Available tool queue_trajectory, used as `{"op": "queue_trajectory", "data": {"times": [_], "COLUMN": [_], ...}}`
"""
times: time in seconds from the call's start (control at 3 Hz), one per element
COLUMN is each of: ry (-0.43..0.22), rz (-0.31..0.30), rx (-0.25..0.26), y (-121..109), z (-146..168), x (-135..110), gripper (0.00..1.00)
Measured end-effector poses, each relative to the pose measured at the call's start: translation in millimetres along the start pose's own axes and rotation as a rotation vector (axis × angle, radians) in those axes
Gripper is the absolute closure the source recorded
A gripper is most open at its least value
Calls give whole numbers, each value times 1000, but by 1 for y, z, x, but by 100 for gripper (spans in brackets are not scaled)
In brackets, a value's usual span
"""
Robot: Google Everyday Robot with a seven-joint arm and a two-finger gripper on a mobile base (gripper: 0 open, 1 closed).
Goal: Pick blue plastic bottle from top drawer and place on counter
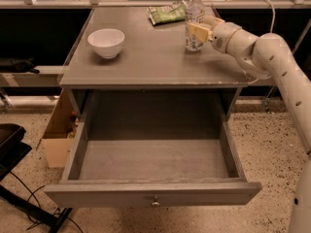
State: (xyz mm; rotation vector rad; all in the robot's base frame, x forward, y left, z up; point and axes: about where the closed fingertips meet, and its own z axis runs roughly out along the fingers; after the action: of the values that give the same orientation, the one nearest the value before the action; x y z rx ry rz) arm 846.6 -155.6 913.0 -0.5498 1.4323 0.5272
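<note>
I get warm, even light from overhead. The counter (150, 57) is the brightest surface, with a faint sheen near its front edge. The top drawer (153, 159) is dimmer, its back wall in deep shadow. The gripper (197, 28), at the blue plastic bottle (194, 8) on the counter's far right, is well lit. The background is nearly black.
</note>
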Motion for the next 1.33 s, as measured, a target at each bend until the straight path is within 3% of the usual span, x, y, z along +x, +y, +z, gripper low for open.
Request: {"op": "queue_trajectory", "data": {"times": [0.33, 0.67, 1.0, 1.33], "ry": [1, 1, -4, 24], "rz": [0, 0, 20, 16], "rx": [-3, -3, -39, -92], "y": [1, 1, -1, -7], "z": [1, 1, -5, -36], "x": [0, 0, -17, -50], "gripper": [0, 0, 0, 0]}}
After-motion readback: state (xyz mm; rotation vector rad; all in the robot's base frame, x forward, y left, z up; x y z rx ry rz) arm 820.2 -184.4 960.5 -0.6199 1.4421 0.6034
